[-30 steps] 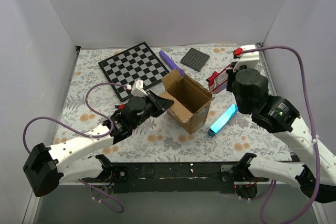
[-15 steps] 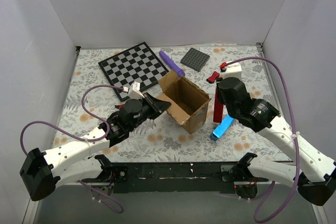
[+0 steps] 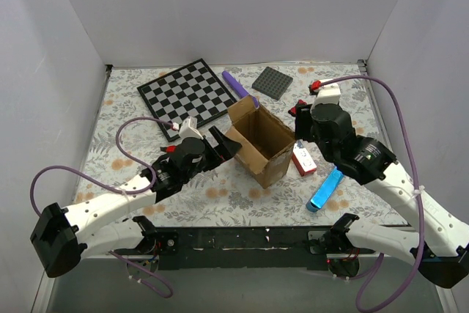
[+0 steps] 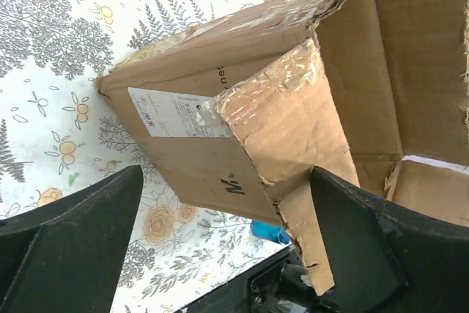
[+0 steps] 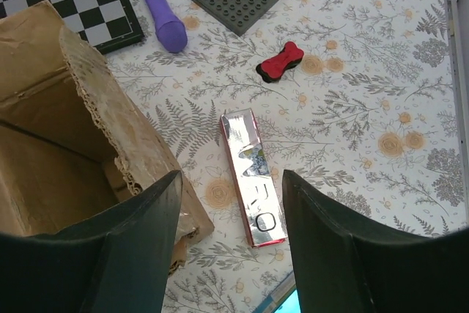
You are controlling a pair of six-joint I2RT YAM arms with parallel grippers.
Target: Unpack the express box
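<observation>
The red pack [image 3: 301, 159] now lies flat beside the express box [image 3: 262, 141], mid-worktop — the right gripper [image 5: 229, 181] has released it, jaws apart; the left gripper [image 4: 226, 174], also spread, straddles a flap. One item looks unpacked.

Express box [image 3: 265, 139]: small brown cardboard carton, top open, flaps raised, torn glossy tape along their edges. White label and black print on one side wall. Stands upright near the middle of the desk [image 3: 220, 197], set diagonal to its edges.
</observation>
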